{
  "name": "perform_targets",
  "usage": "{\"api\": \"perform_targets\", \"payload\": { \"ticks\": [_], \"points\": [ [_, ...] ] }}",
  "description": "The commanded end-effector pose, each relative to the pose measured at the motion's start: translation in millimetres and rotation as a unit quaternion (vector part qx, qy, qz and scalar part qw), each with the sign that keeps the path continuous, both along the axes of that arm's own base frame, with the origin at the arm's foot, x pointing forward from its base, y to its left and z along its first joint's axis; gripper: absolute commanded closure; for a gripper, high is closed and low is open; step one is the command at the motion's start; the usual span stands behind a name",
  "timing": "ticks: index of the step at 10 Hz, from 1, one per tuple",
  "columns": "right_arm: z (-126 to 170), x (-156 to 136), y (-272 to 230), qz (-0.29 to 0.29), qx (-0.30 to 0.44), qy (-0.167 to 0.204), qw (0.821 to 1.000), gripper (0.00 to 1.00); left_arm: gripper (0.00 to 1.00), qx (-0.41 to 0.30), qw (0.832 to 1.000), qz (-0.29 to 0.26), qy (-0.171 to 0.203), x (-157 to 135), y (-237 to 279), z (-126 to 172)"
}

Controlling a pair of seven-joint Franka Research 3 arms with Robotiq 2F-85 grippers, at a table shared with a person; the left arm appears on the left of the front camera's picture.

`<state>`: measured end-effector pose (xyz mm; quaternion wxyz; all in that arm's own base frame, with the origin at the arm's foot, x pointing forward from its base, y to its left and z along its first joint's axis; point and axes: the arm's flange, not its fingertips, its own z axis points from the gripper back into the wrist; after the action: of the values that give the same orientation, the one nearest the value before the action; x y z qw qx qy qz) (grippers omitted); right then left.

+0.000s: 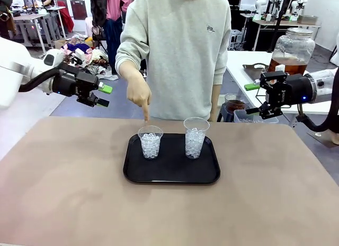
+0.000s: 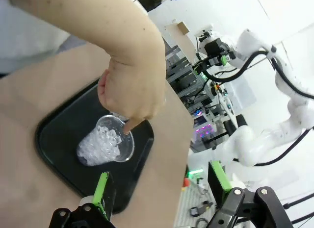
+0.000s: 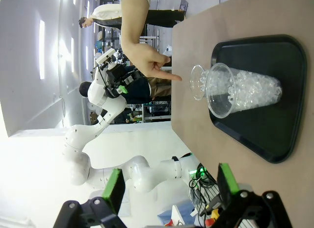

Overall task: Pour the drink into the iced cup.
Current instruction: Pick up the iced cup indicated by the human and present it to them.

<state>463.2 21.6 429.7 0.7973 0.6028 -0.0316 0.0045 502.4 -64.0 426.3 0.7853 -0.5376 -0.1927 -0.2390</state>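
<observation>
Two clear cups of ice stand on a black tray (image 1: 172, 174): the left iced cup (image 1: 150, 143) (image 2: 105, 145) and the right one (image 1: 195, 137) (image 3: 245, 90). A person's hand (image 1: 140, 92) (image 2: 132, 90) (image 3: 152, 63) points a finger down at the left cup's rim. A clear cup of brown drink (image 1: 234, 105) stands beyond the table's far right edge. My right gripper (image 1: 252, 99) (image 3: 171, 186) hovers just right of it, open and empty. My left gripper (image 1: 104, 96) (image 2: 161, 184) hangs open and empty above the table's far left, apart from the tray.
A large glass jar (image 1: 291, 50) with amber liquid sits on a white side table at the back right. A clear box (image 1: 246, 117) lies below my right gripper. The person stands at the far edge behind the tray. Bare brown tabletop (image 1: 169, 214) surrounds the tray.
</observation>
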Motion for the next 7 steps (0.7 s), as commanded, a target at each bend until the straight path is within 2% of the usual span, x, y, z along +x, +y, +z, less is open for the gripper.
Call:
{"api": "perform_targets", "payload": {
  "ticks": [1, 2, 3, 7],
  "points": [
    [0.3, -0.4, 0.2, 0.0, 0.002, 0.0, 1.0, 0.0, 0.0, -0.023, 0.998, -0.027, -0.052, -6.2, 8.1, -10.4],
    [0.3, -0.4, 0.2, 0.0, 0.002, 0.0, 1.0, 0.0, 0.0, -0.012, 0.997, -0.049, -0.054, -8.5, 9.6, -9.9],
    [0.3, -0.4, 0.2, 0.0, 0.002, 0.0, 1.0, 0.0, 0.0, -0.002, 0.999, -0.012, -0.03, -0.8, 3.6, -3.7],
    [0.3, -0.4, 0.2, 0.0, 0.002, 0.0, 1.0, 0.0, 0.0, -0.002, 0.999, -0.012, -0.03, -0.8, 3.6, -3.7]
  ]
}}
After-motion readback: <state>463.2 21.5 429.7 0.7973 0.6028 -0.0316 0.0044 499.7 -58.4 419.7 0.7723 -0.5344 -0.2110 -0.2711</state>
